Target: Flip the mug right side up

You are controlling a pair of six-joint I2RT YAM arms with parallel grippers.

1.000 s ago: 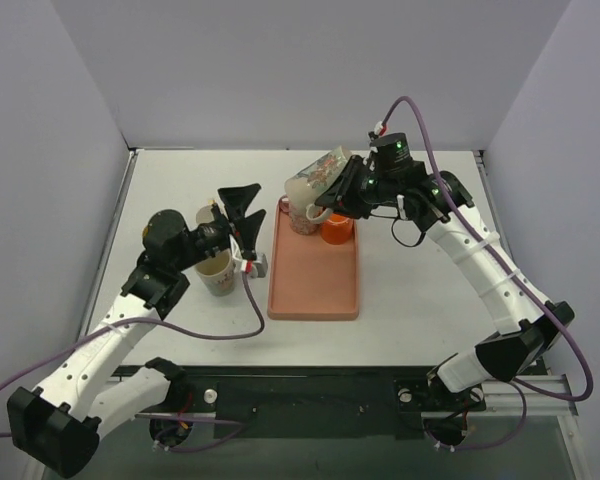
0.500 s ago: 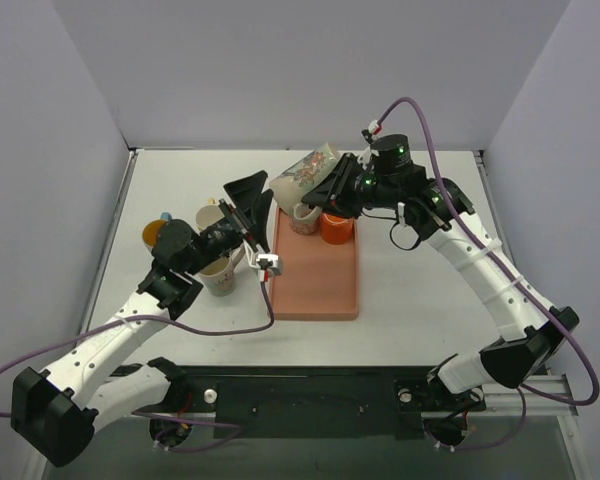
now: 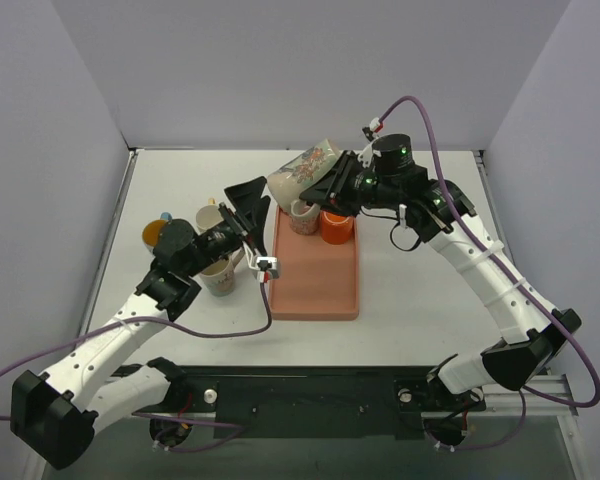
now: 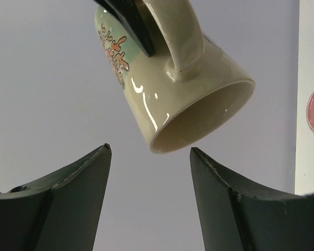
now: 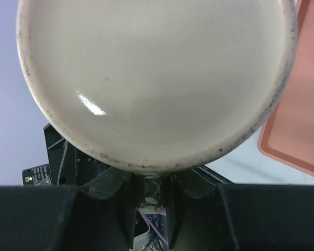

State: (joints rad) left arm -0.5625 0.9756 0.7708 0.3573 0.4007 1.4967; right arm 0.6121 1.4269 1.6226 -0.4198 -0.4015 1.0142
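The mug (image 3: pixel 302 170) is cream with a printed pattern. It hangs in the air over the far end of the tray (image 3: pixel 315 295), tipped on its side with its mouth toward the lower left. My right gripper (image 3: pixel 337 182) is shut on its handle. In the right wrist view the mug's base (image 5: pixel 152 78) fills the frame above the closed right gripper (image 5: pixel 152 180). My left gripper (image 3: pixel 248 200) is open just left of and below the mug's mouth. From the left wrist the mug (image 4: pixel 172 99) sits just beyond the open left gripper (image 4: pixel 149 149), not between the fingers.
On the salmon tray stand an orange cup (image 3: pixel 336 227) and a small cream mug (image 3: pixel 302 216). Left of the tray, under my left arm, are a cream mug (image 3: pixel 218 274), another cup (image 3: pixel 207 216) and an orange item (image 3: pixel 155 235).
The right gripper has carried the mug up and leftward, tipping it further. The left gripper has risen and swung right toward the mug's mouth, staying open.
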